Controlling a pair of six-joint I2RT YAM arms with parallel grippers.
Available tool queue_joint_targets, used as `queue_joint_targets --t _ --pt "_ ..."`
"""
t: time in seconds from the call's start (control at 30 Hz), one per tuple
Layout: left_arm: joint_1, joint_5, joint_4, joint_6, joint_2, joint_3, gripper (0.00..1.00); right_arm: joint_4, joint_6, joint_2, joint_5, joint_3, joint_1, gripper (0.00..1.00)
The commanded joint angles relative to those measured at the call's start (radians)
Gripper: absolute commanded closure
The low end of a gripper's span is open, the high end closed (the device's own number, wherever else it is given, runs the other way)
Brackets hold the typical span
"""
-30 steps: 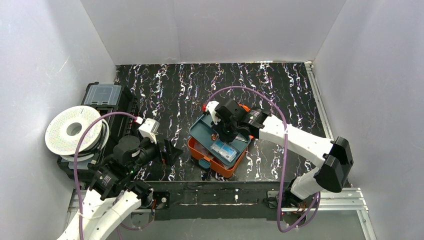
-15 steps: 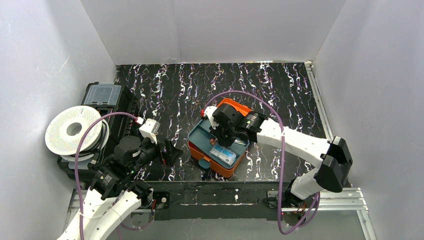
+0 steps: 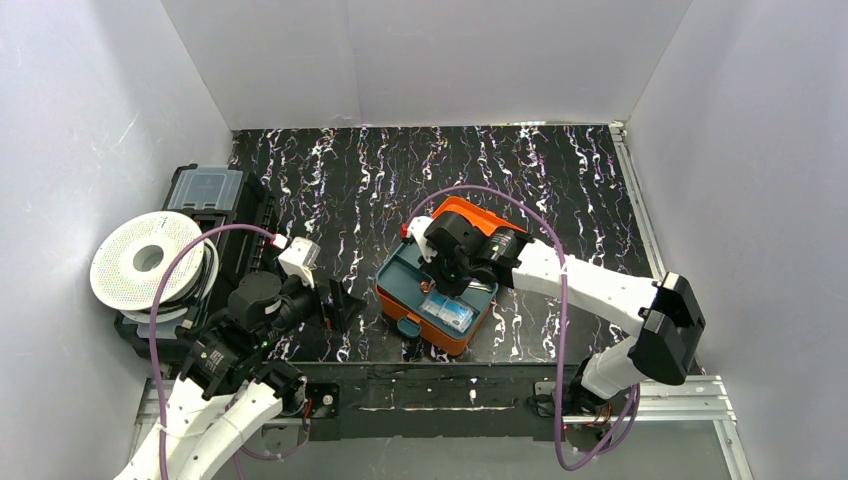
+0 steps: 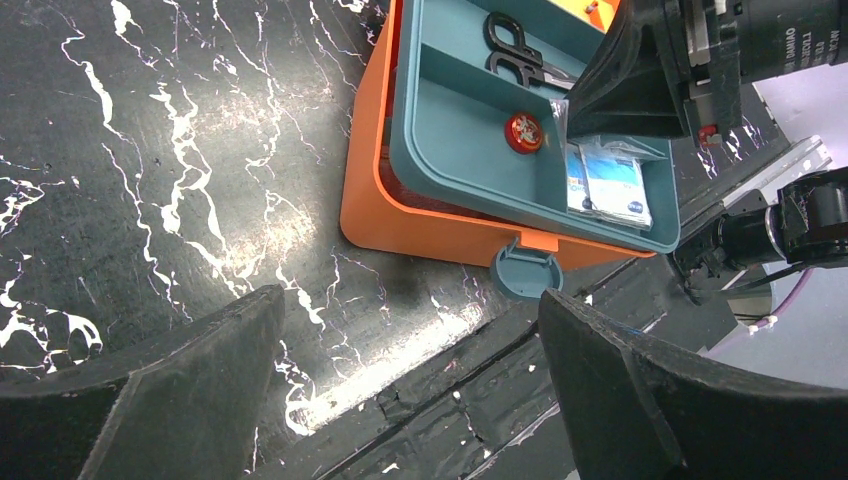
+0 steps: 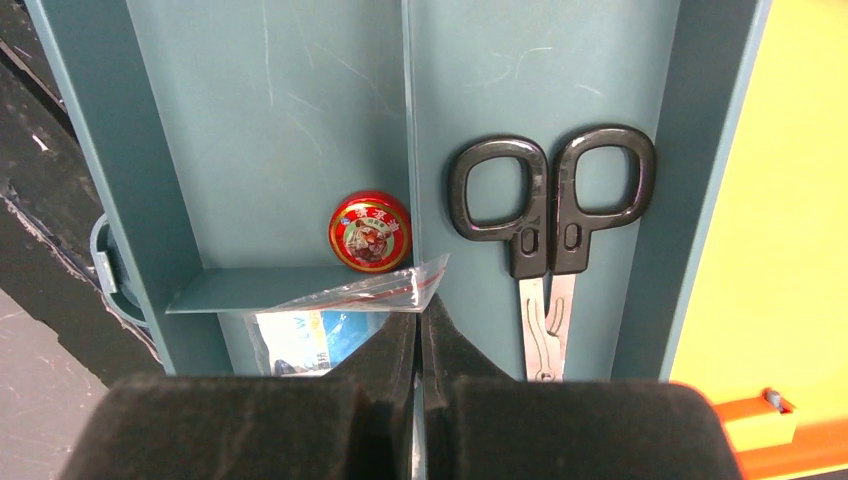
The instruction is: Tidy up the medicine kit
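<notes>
The medicine kit (image 3: 455,338) is an orange box lying open near the table's front edge, lid (image 3: 462,209) back. Its teal tray (image 5: 270,100) holds black-handled scissors (image 5: 550,220), a small red tin (image 5: 370,232) and a clear plastic bag (image 5: 310,330) of blue-and-white packets. My right gripper (image 5: 422,305) hangs low over the tray, shut, with the bag's zip corner pinched at its tips. My left gripper (image 4: 412,295) stands wide open and holds nothing, left of the kit (image 4: 400,215), over the tabletop near the teal latch (image 4: 527,272).
A white filament spool (image 3: 150,260) and a black case with a clear lid (image 3: 205,190) sit at the far left. White walls close in three sides. A dark rail (image 3: 450,385) runs along the table's front edge.
My right gripper has moved down and a little left over the tray, uncovering the orange lid behind it. The left arm has stayed still.
</notes>
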Motion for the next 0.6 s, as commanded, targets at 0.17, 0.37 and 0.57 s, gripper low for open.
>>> queue_joint_targets --t 0.17,0.37,0.57 --pt "-0.004 0.011 0.005 -0.002 0.005 -0.004 0.02 0.021 0.003 -0.03 0.002 -0.049 0.012 0.99" --pt "-0.004 0.012 0.005 -0.002 0.015 -0.006 0.02 0.022 -0.012 0.006 0.008 -0.075 0.015 0.99" --pt "-0.004 0.018 0.005 0.0 0.029 -0.004 0.02 0.026 -0.01 0.038 0.016 -0.087 0.015 0.99"
